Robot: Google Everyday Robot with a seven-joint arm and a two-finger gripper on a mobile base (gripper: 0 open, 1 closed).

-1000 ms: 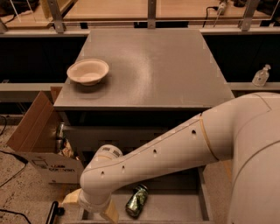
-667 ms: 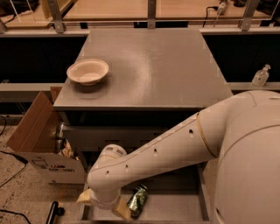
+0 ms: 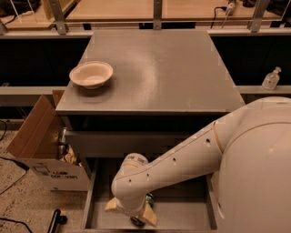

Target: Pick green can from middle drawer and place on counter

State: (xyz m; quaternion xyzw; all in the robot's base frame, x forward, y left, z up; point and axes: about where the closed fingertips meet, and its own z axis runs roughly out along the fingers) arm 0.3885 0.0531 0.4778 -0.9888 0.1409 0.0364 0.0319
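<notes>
The middle drawer (image 3: pixel 182 218) is pulled open below the counter (image 3: pixel 159 68), showing its grey floor and low side walls. My white arm reaches down into it. My gripper (image 3: pixel 132 213) is low over the drawer floor, left of centre. The green can (image 3: pixel 149 199) is mostly hidden under the wrist. Only a small green and dark sliver shows by the gripper's right side. The can is not held.
A cream bowl (image 3: pixel 91 74) sits on the counter's left side. An open cardboard box (image 3: pixel 41 145) stands on the floor to the left of the cabinet. A clear pump bottle (image 3: pixel 271 78) stands on a ledge at the right. A light wooden surface with metal posts (image 3: pixel 157 11) runs behind.
My arm has swung right and lower into the drawer. The gripper now covers the green can, which lay in plain sight to its right before.
</notes>
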